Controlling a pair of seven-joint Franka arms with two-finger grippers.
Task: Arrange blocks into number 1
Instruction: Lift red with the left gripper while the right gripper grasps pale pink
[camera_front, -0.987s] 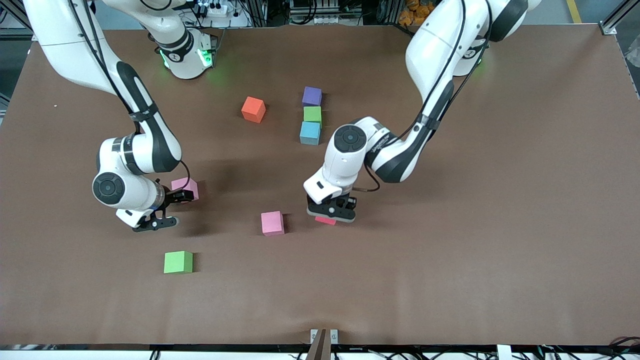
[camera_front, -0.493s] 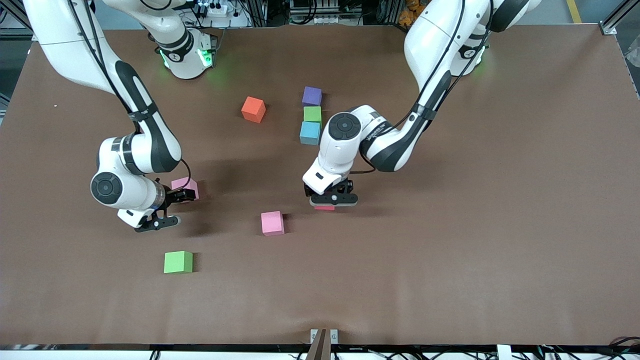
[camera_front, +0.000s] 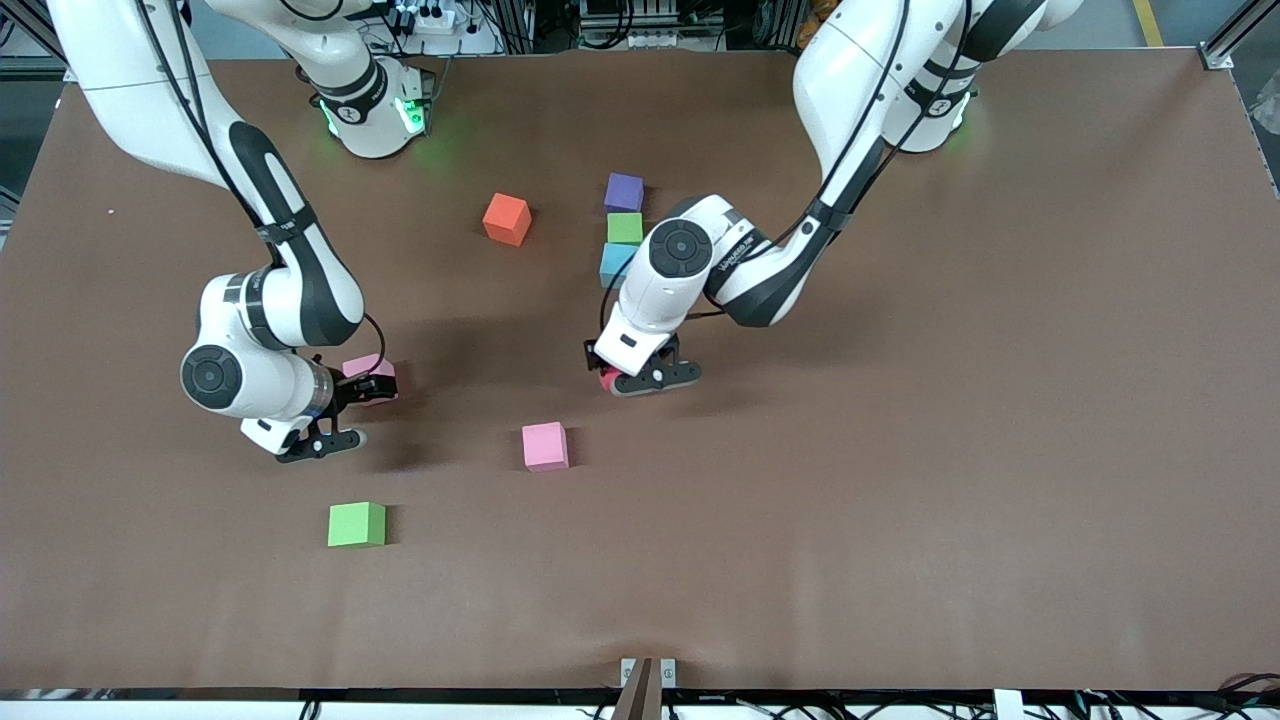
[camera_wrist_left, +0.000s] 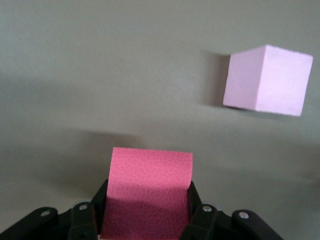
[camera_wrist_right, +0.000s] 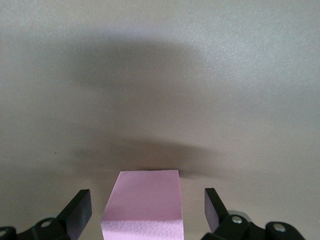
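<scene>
The left gripper (camera_front: 640, 378) clamps the light, matte red block (camera_wrist_left: 147, 192) by flat opposite faces, at six o'clock of the blue block (camera_front: 612, 262); the right gripper (camera_front: 335, 415) gapes around a pink block (camera_wrist_right: 145, 205).

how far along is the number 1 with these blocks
Done: purple block, green block and blue block form a short column. In hand: left gripper holds the red block; open right gripper straddles a pink block. Left: orange block and the others remain scattered.
</scene>
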